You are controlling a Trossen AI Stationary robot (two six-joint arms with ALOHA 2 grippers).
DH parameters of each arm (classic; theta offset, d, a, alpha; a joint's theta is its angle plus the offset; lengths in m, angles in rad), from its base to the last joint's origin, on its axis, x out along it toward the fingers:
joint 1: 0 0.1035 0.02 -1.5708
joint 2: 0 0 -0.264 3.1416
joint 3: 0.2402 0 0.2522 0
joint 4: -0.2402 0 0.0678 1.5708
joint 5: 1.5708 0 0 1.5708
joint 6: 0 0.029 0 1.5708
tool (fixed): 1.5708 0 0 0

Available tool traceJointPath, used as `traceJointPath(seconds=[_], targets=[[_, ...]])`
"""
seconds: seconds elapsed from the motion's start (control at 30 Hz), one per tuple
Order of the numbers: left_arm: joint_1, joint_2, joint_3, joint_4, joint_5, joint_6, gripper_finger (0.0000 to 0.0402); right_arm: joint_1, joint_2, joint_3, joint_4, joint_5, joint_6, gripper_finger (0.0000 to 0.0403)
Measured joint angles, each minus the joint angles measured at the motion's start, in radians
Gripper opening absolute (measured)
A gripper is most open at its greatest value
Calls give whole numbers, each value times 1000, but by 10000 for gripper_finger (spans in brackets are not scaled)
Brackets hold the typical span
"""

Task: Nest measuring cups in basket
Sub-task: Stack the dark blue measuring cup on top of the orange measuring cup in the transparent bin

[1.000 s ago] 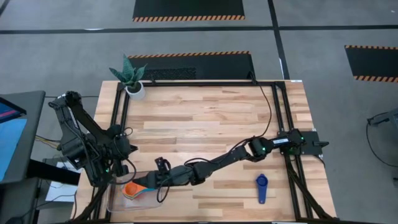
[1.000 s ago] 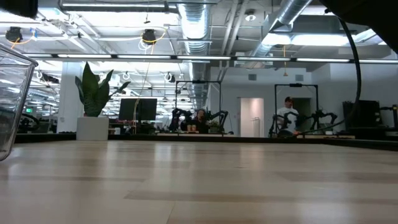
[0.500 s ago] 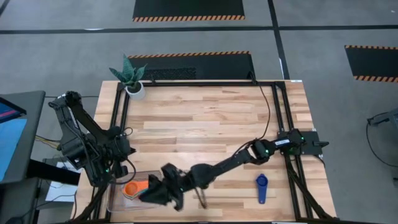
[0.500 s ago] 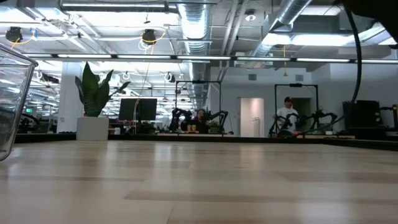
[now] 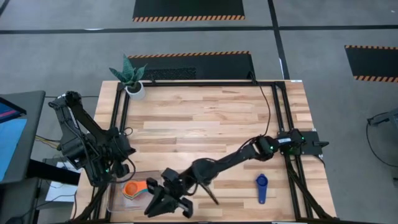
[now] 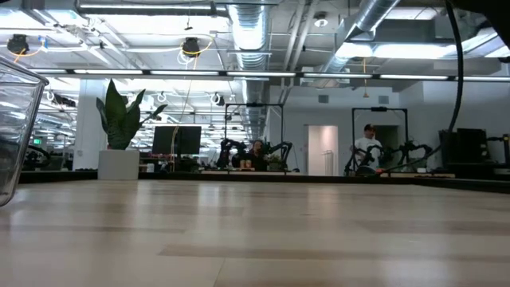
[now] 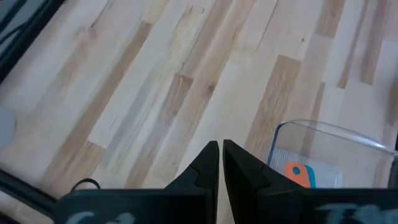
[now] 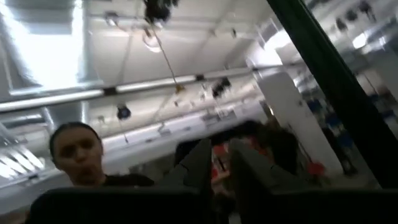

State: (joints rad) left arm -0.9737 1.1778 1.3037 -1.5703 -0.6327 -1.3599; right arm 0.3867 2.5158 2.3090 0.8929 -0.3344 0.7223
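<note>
The basket (image 5: 118, 198), a clear shallow tray, sits at the lower left of the high view, at the table's near edge. Inside it lie nested measuring cups, an orange-red cup (image 5: 131, 188) uppermost, its handle pointing toward the frame's right. In the left wrist view the tray's rounded corner (image 7: 311, 134) and an orange bit of cup (image 7: 298, 174) show at lower right. 1 dark blue cup (image 5: 261, 186) lies alone on the wood at lower right of the high view, well apart from the basket, handle toward the bottom edge.

The right gripper (image 5: 166, 204) is just right of the basket, at the bottom centre of the high view, its arm stretched across from the right side. Its fingers (image 8: 198, 163) stand a narrow gap apart, tilted up toward the ceiling; whether they hold anything I cannot tell.

The left gripper (image 7: 221, 163) waits at the table's left edge, jaws closed and empty.

A potted plant (image 5: 129, 78) stands at the table's upper left corner.
</note>
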Motion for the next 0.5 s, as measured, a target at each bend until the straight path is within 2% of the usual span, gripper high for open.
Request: traceJointPath(seconds=[0.13,0.23,0.37,0.5], targets=[[0,0,0,25,-1,-28,11,-25,-83,-2,-343,-42,-36,68],[0,0,0,25,-1,-37,11,-47,-209,-2,-791,57,-184,61],[0,0,0,23,-10,-33,11,-52,-399,-1,-1343,355,-379,58],[0,0,0,17,-72,-7,11,-4,-555,1,-1729,726,-397,58]])
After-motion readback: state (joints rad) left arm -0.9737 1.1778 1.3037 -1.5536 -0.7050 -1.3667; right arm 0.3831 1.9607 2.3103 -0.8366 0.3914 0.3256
